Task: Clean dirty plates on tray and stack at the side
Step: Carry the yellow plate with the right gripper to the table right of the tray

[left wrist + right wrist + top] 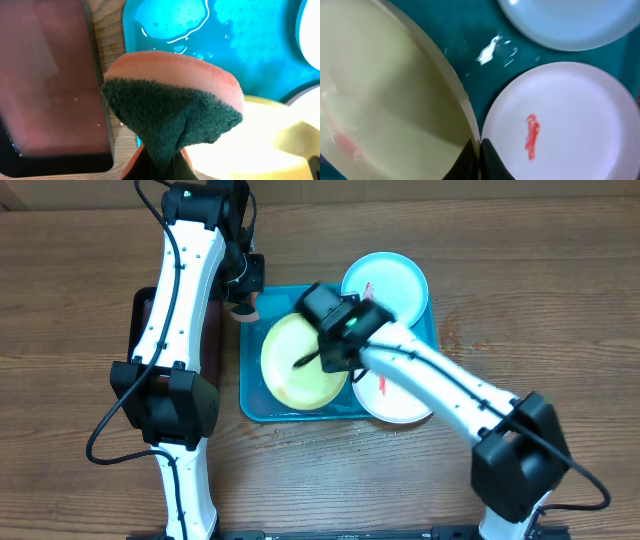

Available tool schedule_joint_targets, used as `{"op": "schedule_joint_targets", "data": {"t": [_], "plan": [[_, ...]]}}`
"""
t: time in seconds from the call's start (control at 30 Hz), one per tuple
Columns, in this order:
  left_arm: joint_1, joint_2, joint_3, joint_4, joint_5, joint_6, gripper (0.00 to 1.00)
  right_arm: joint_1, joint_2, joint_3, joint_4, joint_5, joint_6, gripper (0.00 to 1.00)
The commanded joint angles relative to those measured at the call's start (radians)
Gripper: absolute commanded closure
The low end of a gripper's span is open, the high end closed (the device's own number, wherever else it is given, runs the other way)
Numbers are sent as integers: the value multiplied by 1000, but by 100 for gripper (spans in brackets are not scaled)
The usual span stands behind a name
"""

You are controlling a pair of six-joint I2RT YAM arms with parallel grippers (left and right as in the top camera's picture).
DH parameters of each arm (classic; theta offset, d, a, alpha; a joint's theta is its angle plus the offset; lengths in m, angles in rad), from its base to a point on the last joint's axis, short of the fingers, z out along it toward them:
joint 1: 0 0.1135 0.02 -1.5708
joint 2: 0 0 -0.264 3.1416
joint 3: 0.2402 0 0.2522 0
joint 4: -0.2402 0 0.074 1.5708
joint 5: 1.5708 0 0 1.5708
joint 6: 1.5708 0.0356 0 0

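No writing, label, brand mark, number or sign can be read in any of the three views.

Two white arms with black joints. The left arm (185,290) runs straight along its side and bends inward at the wrist, where the left gripper (244,300) has its fingers pinched tight on a sponge (175,95). The right arm (440,385) slants across toward the left, and the right gripper (312,358) points downward with its fingers closed on the rim of a yellow-green plate (385,90).
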Motion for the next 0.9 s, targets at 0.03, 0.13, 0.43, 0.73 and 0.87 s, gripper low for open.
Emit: {"op": "schedule_joint_targets", "data": {"t": [0.03,0.13,0.43,0.73,0.87], "plan": [[0,-4,20,-2,-4,19,96,-138,-25,-4,-4,-413,-233,96],[0,-4,20,-2,-4,19,96,-251,-25,-4,-10,-501,-245,96],[-2,-4,20,5,-4,19,96,-647,-24,-6,-11,-577,-239,96],[-2,-4,19,12,4,19,96,-928,-23,-193,170,-405,-37,96],[-2,-4,19,12,3,20,96,-1016,-23,-305,278,-409,2,96]]}}
